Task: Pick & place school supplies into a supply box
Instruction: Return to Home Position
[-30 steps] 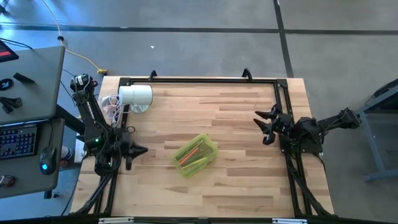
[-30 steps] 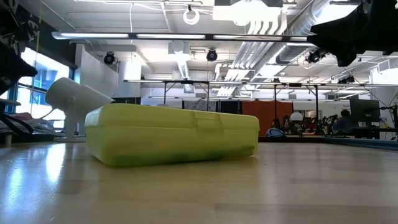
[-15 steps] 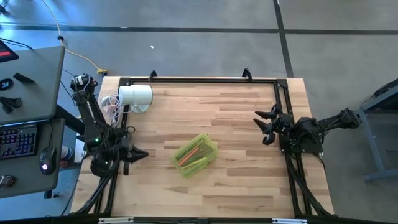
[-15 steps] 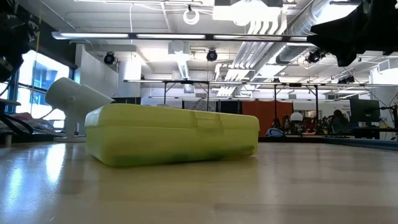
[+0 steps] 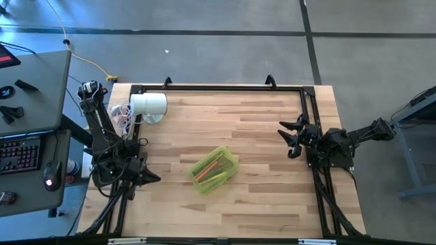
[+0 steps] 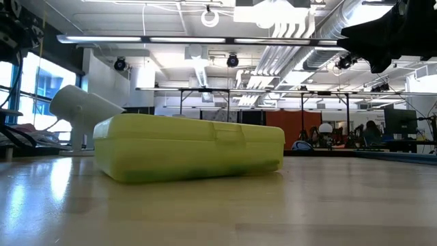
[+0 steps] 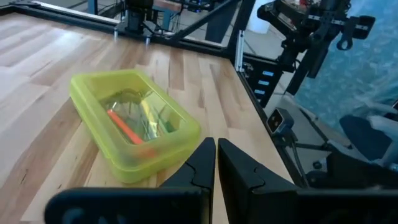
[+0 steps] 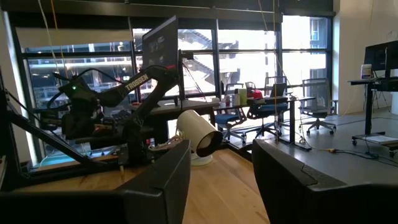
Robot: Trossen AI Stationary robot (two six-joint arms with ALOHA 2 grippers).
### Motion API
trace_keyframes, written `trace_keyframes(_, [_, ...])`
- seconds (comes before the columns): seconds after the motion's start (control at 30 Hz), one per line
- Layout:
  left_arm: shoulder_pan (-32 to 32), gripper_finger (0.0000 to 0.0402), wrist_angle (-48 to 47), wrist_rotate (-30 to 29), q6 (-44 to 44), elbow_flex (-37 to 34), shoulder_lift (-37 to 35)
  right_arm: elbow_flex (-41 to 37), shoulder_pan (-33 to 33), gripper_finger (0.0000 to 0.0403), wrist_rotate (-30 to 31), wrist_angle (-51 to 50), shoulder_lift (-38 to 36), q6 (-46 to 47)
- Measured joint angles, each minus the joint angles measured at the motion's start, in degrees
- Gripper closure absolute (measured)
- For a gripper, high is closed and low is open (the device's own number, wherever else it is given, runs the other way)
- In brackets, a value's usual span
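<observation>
Now | supply box (image 5: pixel 214 170) mid-table | left jaws pinched together, near it | right jaws wide, farther off

From above, I have bare pale wooden desk (image 5: pixel 272 197) across the frame's right half and bottom. In my way: the closed translucent yellow-green plastic box (image 5: pixel 214 170) at lower centre, the white cylinder (image 5: pixel 148 105) upper left, and black frame rails (image 5: pixel 218 88) along the edges.

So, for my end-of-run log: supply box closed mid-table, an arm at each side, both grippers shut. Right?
Not quite: the right gripper is open, its fingers apart in the right wrist view. The left gripper is shut, and the supply box is closed mid-table.
</observation>
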Motion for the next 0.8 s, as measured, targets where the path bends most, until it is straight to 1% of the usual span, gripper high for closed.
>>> trace_keyframes(0.3, [0.00,0.0346,0.31,0.11,-0.34,0.00,0.08,0.00,0.00,0.0245,0.01,-0.02,0.00,0.00])
trace_keyframes(0.5, [0.00,0.0346,0.25,3.05,0.39,0.00,0.11,0.00,0.00,0.0251,0.00,-0.01,0.00,0.02])
trace_keyframes(0.6, [0.00,0.0346,0.25,3.62,4.27,0.00,0.11,0.00,0.00,0.0251,0.00,-0.02,0.00,0.02])
trace_keyframes(0.67, [0.02,0.0346,0.25,5.60,6.88,0.00,0.07,0.00,0.00,0.0250,0.00,-0.02,0.00,0.02])
trace_keyframes(0.8, [0.02,0.0346,0.68,11.09,7.74,0.00,0.10,0.00,0.01,0.0246,0.00,-0.02,0.00,0.02])
